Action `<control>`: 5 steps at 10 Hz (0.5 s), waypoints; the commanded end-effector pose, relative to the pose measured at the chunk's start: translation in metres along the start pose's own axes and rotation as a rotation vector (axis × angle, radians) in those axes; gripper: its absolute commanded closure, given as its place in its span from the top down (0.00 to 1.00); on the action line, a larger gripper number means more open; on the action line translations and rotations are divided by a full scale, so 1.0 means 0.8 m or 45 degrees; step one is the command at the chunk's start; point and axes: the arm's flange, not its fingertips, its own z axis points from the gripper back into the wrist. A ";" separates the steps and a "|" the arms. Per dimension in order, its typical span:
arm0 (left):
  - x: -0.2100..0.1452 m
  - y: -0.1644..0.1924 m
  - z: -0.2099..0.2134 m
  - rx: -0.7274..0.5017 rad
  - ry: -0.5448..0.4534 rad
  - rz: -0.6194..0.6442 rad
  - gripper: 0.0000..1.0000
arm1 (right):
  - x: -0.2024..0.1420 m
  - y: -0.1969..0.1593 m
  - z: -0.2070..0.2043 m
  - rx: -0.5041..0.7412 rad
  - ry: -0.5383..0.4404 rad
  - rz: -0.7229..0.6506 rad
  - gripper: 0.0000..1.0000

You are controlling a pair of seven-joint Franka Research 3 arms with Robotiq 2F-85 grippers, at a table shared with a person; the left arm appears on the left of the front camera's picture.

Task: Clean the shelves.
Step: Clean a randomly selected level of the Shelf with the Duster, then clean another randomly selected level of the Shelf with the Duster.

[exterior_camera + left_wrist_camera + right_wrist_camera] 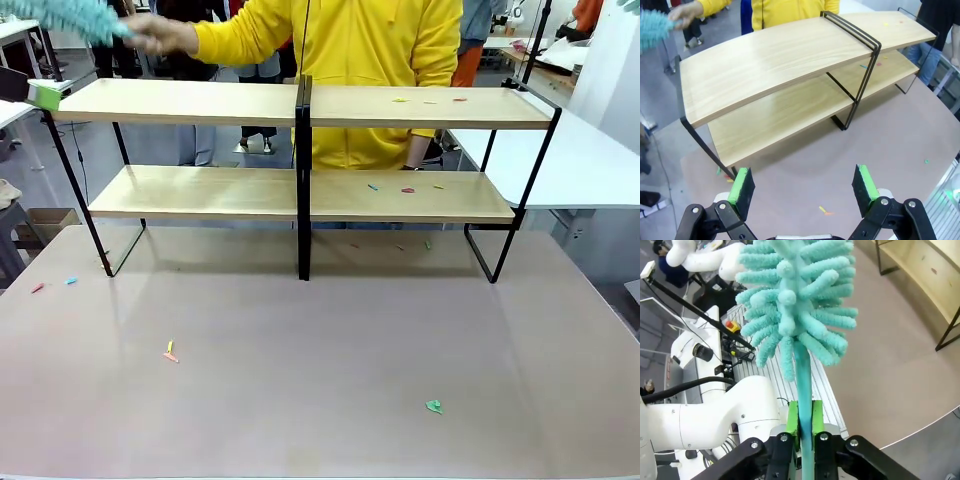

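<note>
The right gripper [804,415] is squeezed tight on the thin stick of a fluffy blue-green duster [795,305]. The fluffy head stands straight up past its fingertips. From this gripper, the shelves [200,100] are not right in front. They are off to one side, past the duster head, with bare table [320,330] in between, and the duster is well apart from the wood. The boards are long and run sideways across the table, so I think the duster has to swing over to them and then slide along them, not poke at them. Small coloured paper bits [405,188] lie on both boards, on the half that is on the right arm's side of the middle black post. That makes the right gripper the better one for the job, and it is the one with the tool. The left gripper [805,185] has its fingers spread wide with nothing in them. The near end of the shelves is just ahead of it. Past that end, the person's hand [160,35] holds a second duster [65,15] up in the air.
</note>
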 end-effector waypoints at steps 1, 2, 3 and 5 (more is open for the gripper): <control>0.000 0.000 0.001 -0.001 -0.002 -0.001 1.00 | 0.002 0.007 -0.001 0.009 -0.031 -0.010 0.12; 0.000 0.000 0.001 -0.001 -0.002 -0.001 1.00 | 0.002 0.007 -0.001 0.009 -0.031 -0.010 0.12; 0.000 0.000 0.001 -0.001 -0.002 -0.001 1.00 | 0.002 0.007 -0.001 0.009 -0.031 -0.010 0.12; 0.000 0.000 0.001 -0.001 -0.002 -0.001 1.00 | 0.002 0.007 -0.001 0.009 -0.031 -0.010 0.12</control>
